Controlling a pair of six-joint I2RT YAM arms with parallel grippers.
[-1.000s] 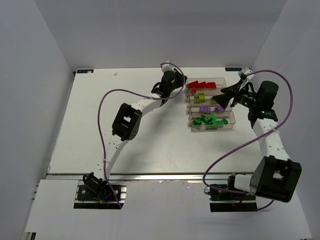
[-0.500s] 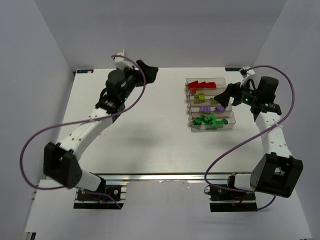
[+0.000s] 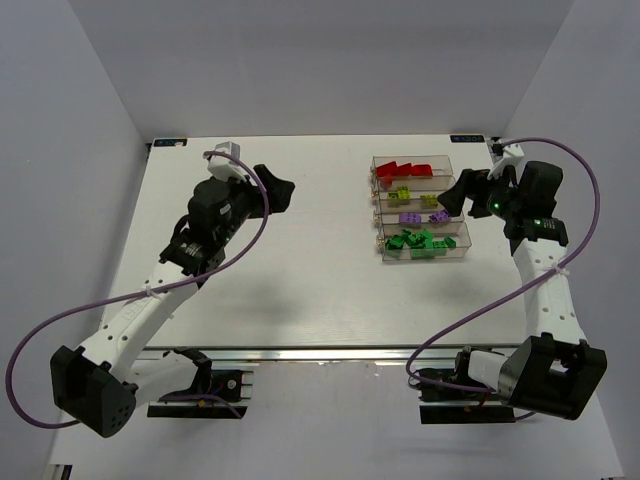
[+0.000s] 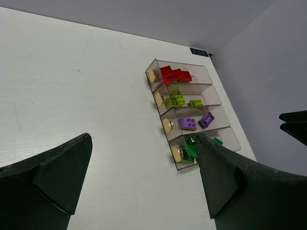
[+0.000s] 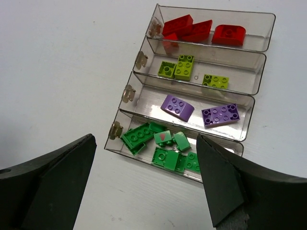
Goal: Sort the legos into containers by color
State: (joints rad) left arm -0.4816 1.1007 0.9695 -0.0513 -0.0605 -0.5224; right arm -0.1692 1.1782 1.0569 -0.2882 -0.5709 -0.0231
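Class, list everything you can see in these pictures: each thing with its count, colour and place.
red bricks: at least three, red, farthest bin.
yellow-green bricks: three, yellow-green, second bin.
purple bricks: two, purple, third bin.
green bricks: about six, green, piled in the nearest bin.
bins: four, clear, joined in a row on the table's right half.
table: one, white, under everything.
cables: two, purple, one looping off each arm.
left fingers: two, black, spread and empty, over bare table left of the bins.
right fingers: two, black, spread and empty, by the bins' right end.
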